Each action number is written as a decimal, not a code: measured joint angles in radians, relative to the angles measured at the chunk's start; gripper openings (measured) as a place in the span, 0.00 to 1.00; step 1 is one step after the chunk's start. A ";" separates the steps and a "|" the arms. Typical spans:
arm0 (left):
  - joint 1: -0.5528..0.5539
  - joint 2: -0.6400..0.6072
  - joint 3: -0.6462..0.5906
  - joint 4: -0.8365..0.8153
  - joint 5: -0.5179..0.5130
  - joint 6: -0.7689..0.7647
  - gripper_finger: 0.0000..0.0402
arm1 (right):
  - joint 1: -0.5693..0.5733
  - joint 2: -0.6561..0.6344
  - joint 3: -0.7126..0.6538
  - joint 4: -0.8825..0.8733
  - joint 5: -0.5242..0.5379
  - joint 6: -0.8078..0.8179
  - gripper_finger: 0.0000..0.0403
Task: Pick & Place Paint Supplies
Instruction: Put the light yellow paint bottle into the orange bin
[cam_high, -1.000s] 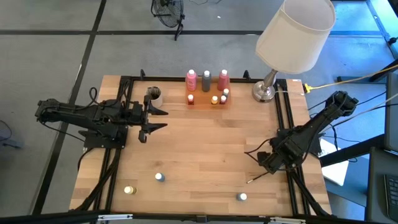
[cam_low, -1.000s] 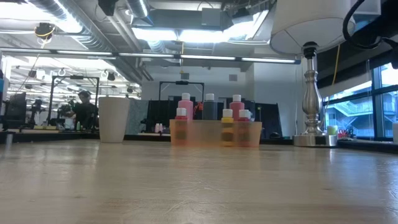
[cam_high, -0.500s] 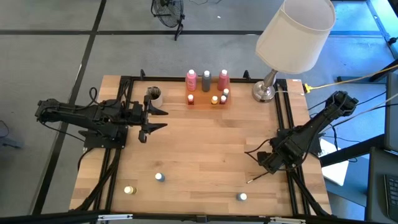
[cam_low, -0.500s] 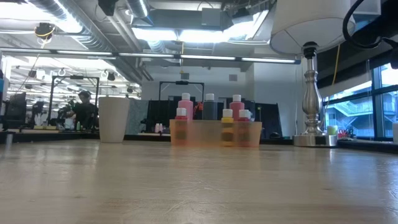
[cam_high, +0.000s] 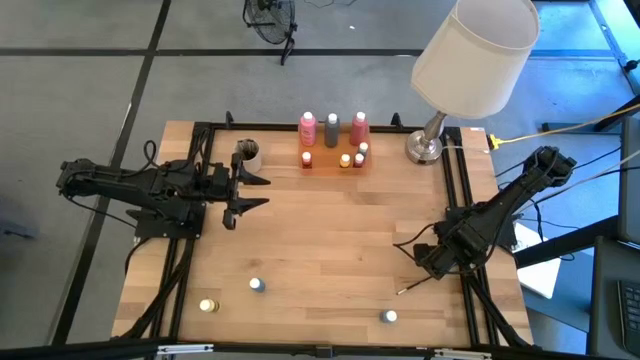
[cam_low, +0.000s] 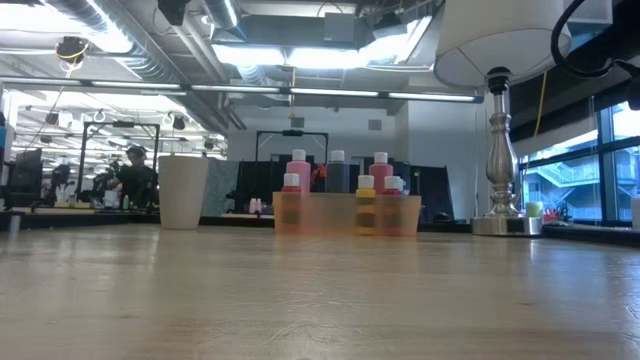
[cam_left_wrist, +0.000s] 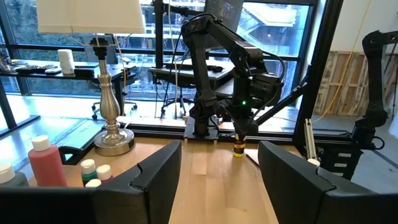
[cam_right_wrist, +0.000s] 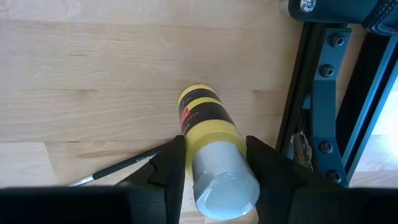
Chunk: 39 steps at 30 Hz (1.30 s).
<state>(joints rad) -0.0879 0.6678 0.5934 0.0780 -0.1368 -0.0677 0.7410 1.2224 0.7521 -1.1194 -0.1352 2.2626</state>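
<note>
**Right gripper clamped on a yellow pot at the table's right edge**

The wooden table (cam_high: 320, 230) carries a lamp (cam_high: 470, 60), a cup (cam_high: 247, 153) and an orange tray (cam_low: 347, 213) holding three bottles (cam_high: 332, 128) at the far edge; three pots (cam_high: 257, 285) stand loose near the front. Beyond lies a workshop with a person (cam_low: 135, 175). The right gripper (cam_right_wrist: 214, 163) reaches down, fingers against a yellow pot (cam_right_wrist: 208, 134), a brush (cam_right_wrist: 121, 166) just beside. The left gripper (cam_high: 250, 192) hovers by the cup, fingers apart
</note>
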 joint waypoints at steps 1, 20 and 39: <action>0.000 0.000 0.000 0.000 0.000 0.000 0.52 | 0.000 0.000 0.000 0.000 0.000 0.000 0.35; 0.000 0.000 0.000 0.000 -0.002 0.003 0.52 | -0.106 0.001 0.234 -0.006 0.243 -0.287 0.35; 0.000 0.000 0.000 0.000 -0.003 -0.060 0.52 | -0.670 0.091 0.657 0.037 0.350 -1.319 0.34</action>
<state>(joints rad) -0.0879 0.6674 0.5934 0.0780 -0.1394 -0.1273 0.0710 1.3132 1.4091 -1.0828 0.2149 0.9439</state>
